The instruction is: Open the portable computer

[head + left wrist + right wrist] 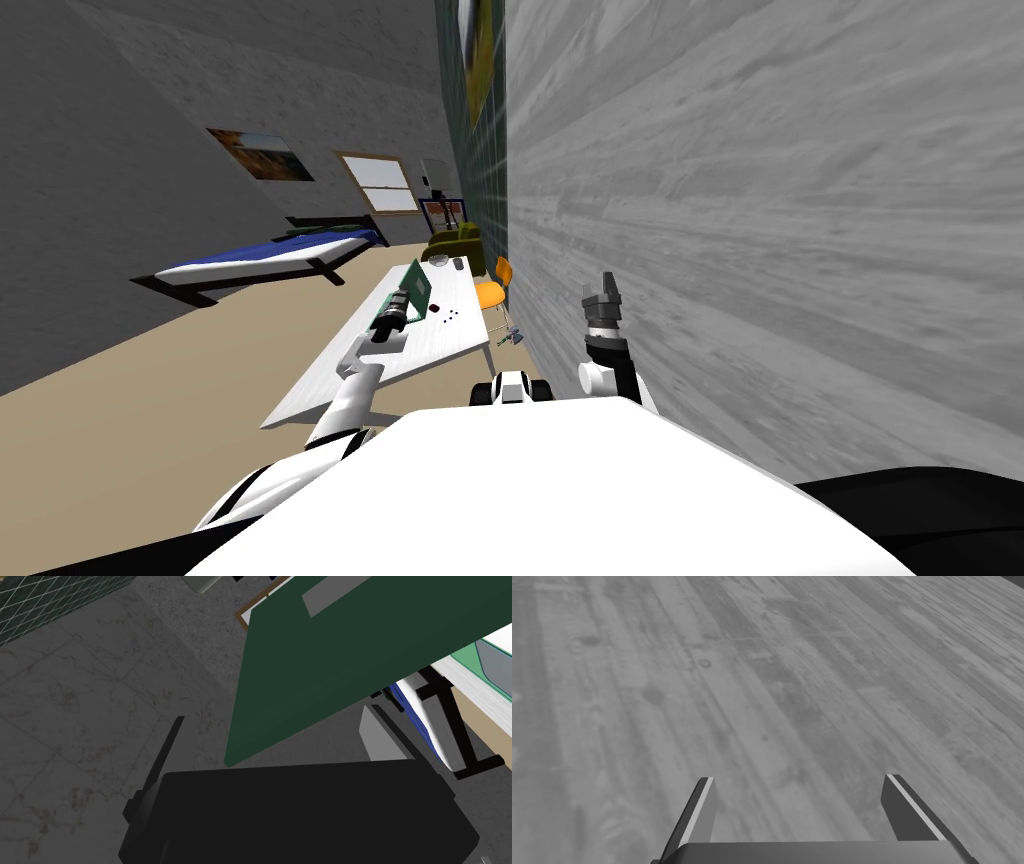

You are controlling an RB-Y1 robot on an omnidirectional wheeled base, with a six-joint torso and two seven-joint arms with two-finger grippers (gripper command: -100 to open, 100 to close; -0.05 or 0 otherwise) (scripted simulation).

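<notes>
**Head view with both wrist views, read left to right.** At far left, a low bed with a blue cover and black frame stands well apart from the work. Next comes the long white rectangular worktop. It carries the thin, dark green portable computer near its middle.

The computer's flat dark green lid stands tilted up off the paler green base, so the opening is judged partly done. The left end effector reaches across the worktop to this lid. Its two blade fingers are spread, and the lid's lower corner lies between them, close to the dark body. Firm contact cannot be confirmed.

**Technique for the step in hand.**
- Bear on the lid near its free edge, far from the hinge.
- Sweep the hand along an arc centred on the hinge. A straight push would likely skid the base across the smooth worktop towards the small dark items beside it.
- No pinch seems needed.
- Slow the sweep as the lid nears upright, so that the hinge is not forced.

Further right, an orange chair sits just beside the worktop's far edge. At right, the right end effector is raised next to the grey planked wall. Its fingers are spread and hold nothing. It is best left parked there, clear of the lid's swing.
</notes>
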